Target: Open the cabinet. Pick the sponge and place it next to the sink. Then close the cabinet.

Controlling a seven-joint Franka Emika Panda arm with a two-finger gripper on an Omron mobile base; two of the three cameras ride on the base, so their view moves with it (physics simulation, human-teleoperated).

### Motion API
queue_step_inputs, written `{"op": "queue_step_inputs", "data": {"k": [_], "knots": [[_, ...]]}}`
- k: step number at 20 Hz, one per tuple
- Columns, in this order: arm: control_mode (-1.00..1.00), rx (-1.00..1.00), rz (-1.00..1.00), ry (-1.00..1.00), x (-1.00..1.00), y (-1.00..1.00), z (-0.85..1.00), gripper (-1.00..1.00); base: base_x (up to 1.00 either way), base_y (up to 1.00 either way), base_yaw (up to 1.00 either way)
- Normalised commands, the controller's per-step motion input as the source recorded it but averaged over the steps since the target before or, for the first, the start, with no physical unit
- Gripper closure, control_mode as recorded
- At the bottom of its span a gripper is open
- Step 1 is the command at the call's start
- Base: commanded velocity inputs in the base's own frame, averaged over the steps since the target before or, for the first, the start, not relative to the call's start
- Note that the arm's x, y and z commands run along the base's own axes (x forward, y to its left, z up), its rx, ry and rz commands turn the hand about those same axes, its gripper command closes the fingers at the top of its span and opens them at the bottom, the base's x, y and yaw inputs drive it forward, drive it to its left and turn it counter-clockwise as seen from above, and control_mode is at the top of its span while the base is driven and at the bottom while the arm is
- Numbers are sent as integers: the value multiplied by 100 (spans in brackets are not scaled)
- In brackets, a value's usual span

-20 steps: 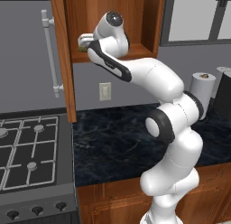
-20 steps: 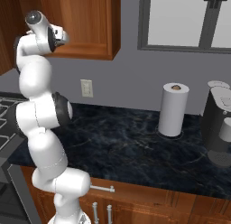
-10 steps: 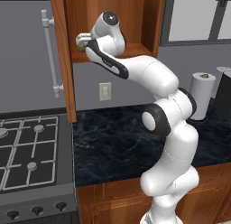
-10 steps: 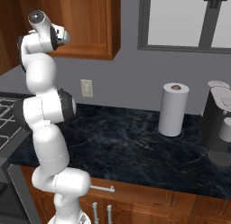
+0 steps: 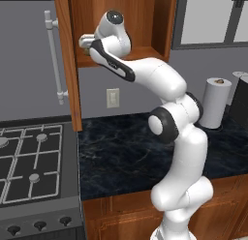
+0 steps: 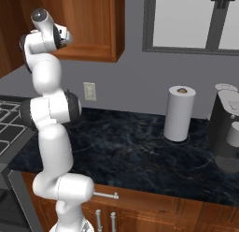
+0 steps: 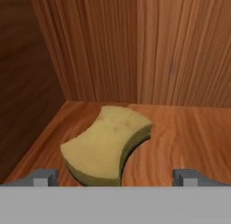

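The reddish-brown cabinet hangs on the wall with its door swung open to the left, silver bar handle facing out. My hand reaches into the lower left of the cabinet's opening. On the wooden shelf floor lies the yellow sponge, notched on its sides. My gripper is open, its fingertips wide apart, just short of the sponge and level with its near end. The sink is out of view.
A paper towel roll and a dark coffee machine stand on the black counter at the right. A stove lies left, under the open door. A wall socket sits below the cabinet.
The arm has pushed the hand further left and deeper into the cabinet opening. The door and counter items have not moved.
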Motion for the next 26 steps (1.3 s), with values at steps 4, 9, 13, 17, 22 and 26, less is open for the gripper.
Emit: {"op": "queue_step_inputs", "data": {"k": [4, 9, 13, 17, 22, 26], "knots": [[-100, 0, 0, 2, 22, 6, 0, -100, 0, 0, 0], [-100, 0, 0, 0, 16, 8, 0, -100, 0, 0, 0], [-100, 0, 0, 0, 1, 7, -5, -100, 0, 0, 0], [-100, 0, 0, 0, 0, 6, -9, -100, 0, 0, 0], [-100, 0, 0, 0, 0, 2, -15, -100, 0, 0, 0], [-100, 0, 0, 0, 0, 0, -23, -100, 0, 0, 0]]}}
